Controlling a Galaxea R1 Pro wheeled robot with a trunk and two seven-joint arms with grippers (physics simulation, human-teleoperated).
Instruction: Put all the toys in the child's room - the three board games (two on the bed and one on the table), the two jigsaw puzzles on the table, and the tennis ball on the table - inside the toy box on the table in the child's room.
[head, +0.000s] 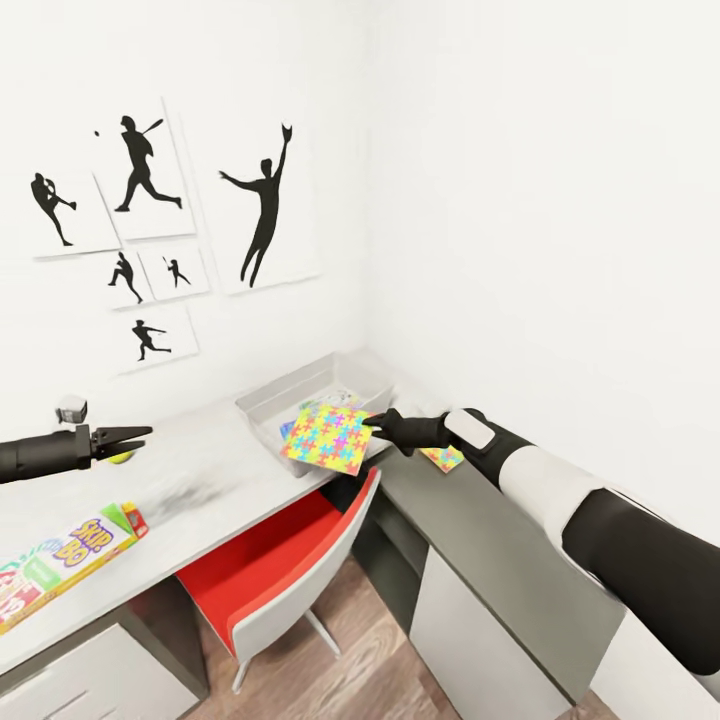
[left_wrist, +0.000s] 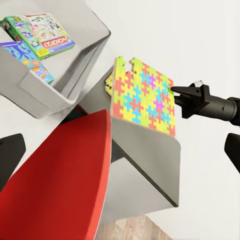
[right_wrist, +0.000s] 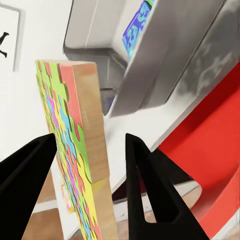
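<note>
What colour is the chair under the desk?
The chair has a bright red seat and a pale grey back shell. The head view shows it best.

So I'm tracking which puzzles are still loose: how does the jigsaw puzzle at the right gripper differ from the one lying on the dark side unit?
The held jigsaw puzzle hangs tilted at the toy box rim, at the right gripper; the second jigsaw puzzle lies flat on the side unit. The held one shows its whole face; the arm partly hides the second. Both are bright interlocking-piece mats.

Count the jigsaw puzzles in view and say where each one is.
2. One jigsaw puzzle is at the right hand, by the toy box; the other jigsaw puzzle lies on the dark side unit. More may be hidden.
</note>
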